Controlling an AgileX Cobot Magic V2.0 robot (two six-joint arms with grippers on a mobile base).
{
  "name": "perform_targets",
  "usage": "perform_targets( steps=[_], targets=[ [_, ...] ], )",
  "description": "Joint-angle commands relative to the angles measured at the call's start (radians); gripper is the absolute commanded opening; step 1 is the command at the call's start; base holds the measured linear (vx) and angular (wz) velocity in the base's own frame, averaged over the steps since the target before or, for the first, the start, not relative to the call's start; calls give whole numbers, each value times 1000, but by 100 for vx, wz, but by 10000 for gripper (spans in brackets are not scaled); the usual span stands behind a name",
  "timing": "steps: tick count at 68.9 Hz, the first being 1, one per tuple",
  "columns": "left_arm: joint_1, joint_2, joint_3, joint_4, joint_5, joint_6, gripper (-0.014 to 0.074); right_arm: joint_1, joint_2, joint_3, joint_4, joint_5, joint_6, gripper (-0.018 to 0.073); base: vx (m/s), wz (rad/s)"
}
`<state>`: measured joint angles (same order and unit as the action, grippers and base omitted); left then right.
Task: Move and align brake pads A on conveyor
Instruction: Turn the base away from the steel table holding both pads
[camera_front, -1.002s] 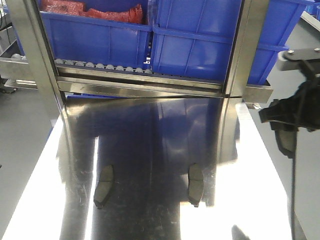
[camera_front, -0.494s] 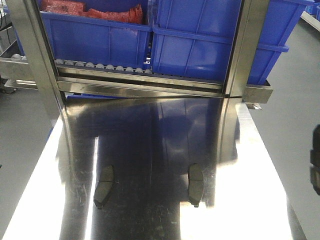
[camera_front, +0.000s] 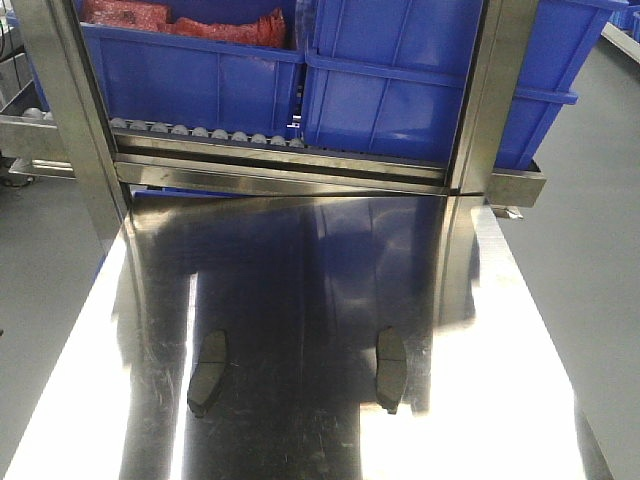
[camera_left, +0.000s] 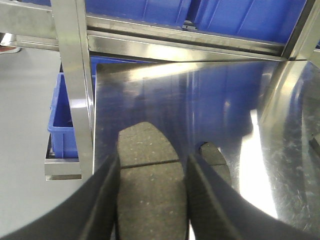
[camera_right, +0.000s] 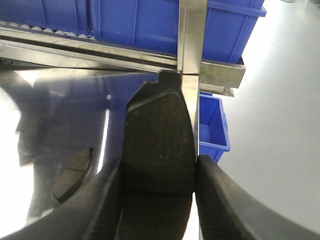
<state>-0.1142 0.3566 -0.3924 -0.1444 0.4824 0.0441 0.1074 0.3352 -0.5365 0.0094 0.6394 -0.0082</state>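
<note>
Steel table (camera_front: 300, 280), pads (camera_front: 208, 372), blue bin (camera_front: 190, 85), red material (camera_front: 180, 18)

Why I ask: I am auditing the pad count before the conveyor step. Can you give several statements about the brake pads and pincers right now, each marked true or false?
1. A left table pad and a right table pad lie flat on the steel table. True.
2. The left pincer is empty. False: it is shut on the left-held pad.
3. The right pincer grips the right-held pad. True.
4. The bins behind the table are green. False: they are blue.
5. Both arms show in the front view. False: neither does.
</note>
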Motion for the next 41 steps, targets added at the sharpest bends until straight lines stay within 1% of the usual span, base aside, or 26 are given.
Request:
perform_targets(
  steps=[1,41],
  targets=[
    [-4,2,-28,-15,-99,-7,-6,-6,6,-27,-9,-101,-4,-7,0,0],
    [-4,2,-28,-15,-99,-7,-6,-6,6,-27,-1,-90,-1,-7,0,0]
  ],
)
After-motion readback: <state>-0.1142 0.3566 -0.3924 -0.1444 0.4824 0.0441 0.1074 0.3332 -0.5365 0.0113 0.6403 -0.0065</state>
